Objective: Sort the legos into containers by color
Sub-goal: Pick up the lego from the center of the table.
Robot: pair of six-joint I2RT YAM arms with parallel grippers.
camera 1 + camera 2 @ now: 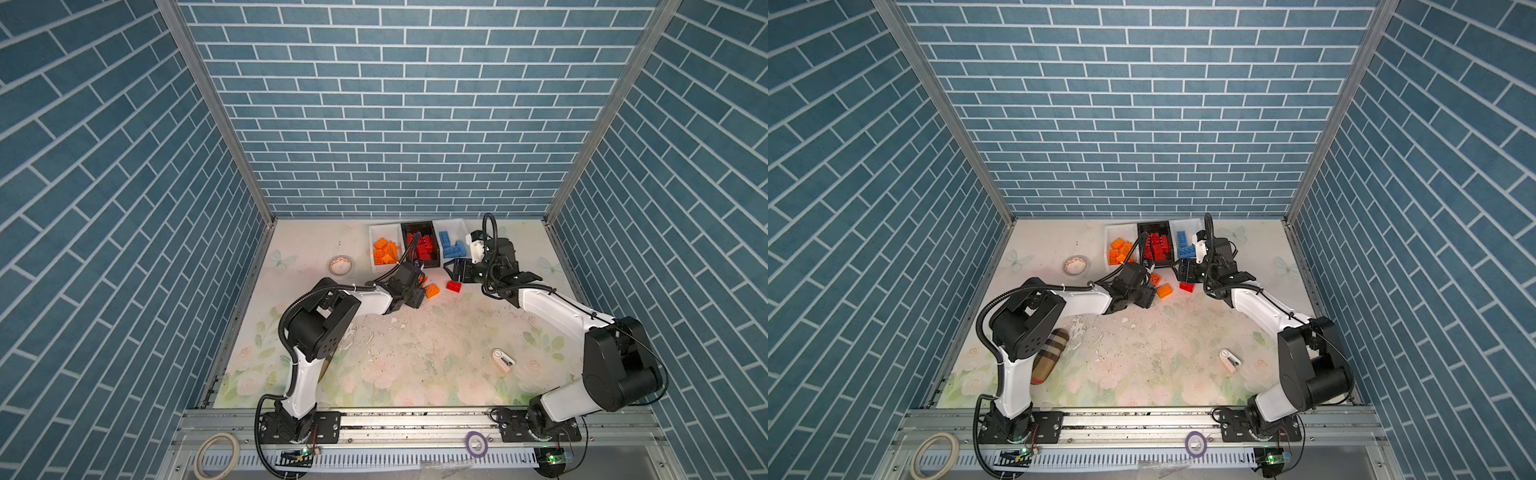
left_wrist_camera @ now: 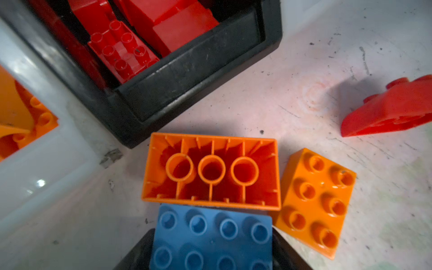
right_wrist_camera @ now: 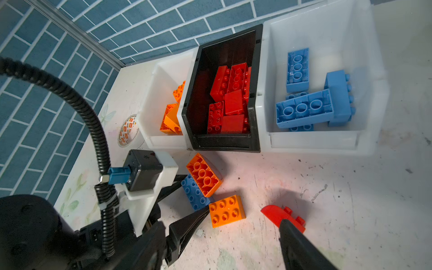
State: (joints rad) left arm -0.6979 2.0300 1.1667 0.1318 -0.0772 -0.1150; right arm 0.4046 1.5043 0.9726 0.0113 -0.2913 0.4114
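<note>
The left arm and right arm have white shells and big round black joints. A bumpy black hose runs along each arm. A blue plug goes into a black camera box. The black base plates have shiny screws. The left gripper and right gripper have black fingers.

Bright, even light from above; dimmer wrist views.
Top views sharp, soft shadows on the table. Left wrist view: glare spots the white bin, a dark shadow lies beside the red brick, the near blue brick is blurred.
</note>
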